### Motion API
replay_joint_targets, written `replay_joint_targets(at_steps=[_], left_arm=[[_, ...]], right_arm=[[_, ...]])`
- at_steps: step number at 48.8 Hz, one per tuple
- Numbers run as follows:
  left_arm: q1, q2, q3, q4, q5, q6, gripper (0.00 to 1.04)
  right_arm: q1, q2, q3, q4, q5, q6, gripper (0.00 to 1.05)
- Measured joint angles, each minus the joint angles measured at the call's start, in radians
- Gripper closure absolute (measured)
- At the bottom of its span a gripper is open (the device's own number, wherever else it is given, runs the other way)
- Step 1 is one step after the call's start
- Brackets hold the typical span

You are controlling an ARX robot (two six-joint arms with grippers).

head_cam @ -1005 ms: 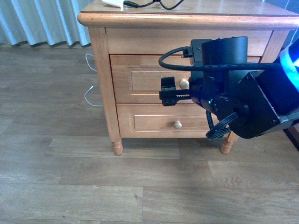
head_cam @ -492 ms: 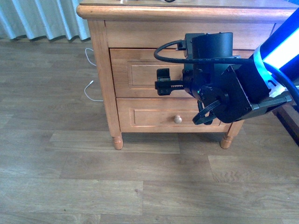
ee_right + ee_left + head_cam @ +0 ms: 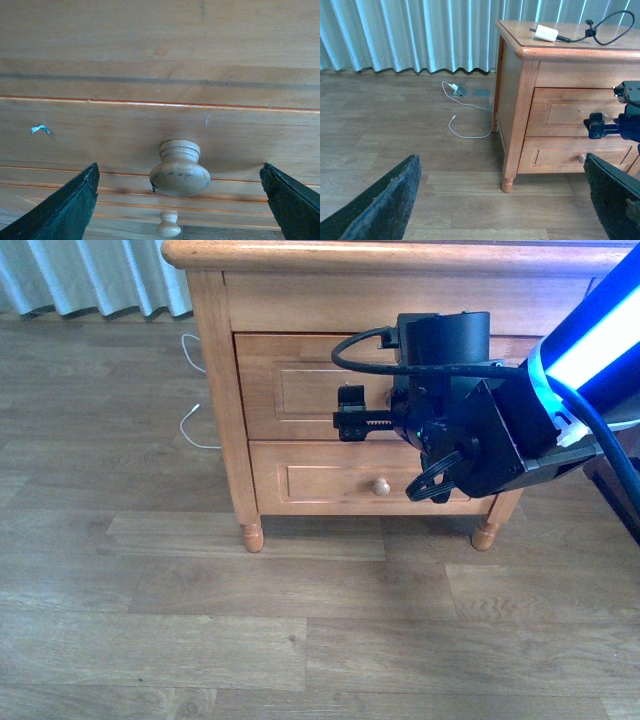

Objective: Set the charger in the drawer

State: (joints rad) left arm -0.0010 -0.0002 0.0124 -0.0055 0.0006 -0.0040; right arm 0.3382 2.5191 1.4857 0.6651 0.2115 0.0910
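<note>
The charger [image 3: 544,33], a white block with a black looped cable [image 3: 612,27], lies on top of the nightstand and shows only in the left wrist view. The drawer [image 3: 300,390] is the upper, taller one and is shut. My right gripper [image 3: 352,418] is open just in front of the drawer. In the right wrist view the drawer's round knob [image 3: 180,173] sits between the spread fingers [image 3: 65,210], untouched. The right gripper also shows in the left wrist view [image 3: 600,127]. My left gripper [image 3: 505,200] is open and empty, high over the floor, away from the nightstand.
The shorter lower drawer front has a like knob [image 3: 381,486]. A thin white cable [image 3: 465,132] lies on the wood floor left of the nightstand leg [image 3: 252,537]. Pale curtains [image 3: 410,35] hang behind.
My right gripper has closed in on the upper drawer's front and now covers its knob in the front view. The nightstand top with the charger has slid out of that view.
</note>
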Motion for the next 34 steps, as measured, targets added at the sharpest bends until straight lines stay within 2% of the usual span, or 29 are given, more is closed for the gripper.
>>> replay_joint_targets(at_steps=[34], left_arm=[[0.0,0.0,0.0,0.0,0.0,0.0,0.06]], right_arm=[[-0.002,-0.049,-0.027,0.007,-0.006,0.029,0.08]])
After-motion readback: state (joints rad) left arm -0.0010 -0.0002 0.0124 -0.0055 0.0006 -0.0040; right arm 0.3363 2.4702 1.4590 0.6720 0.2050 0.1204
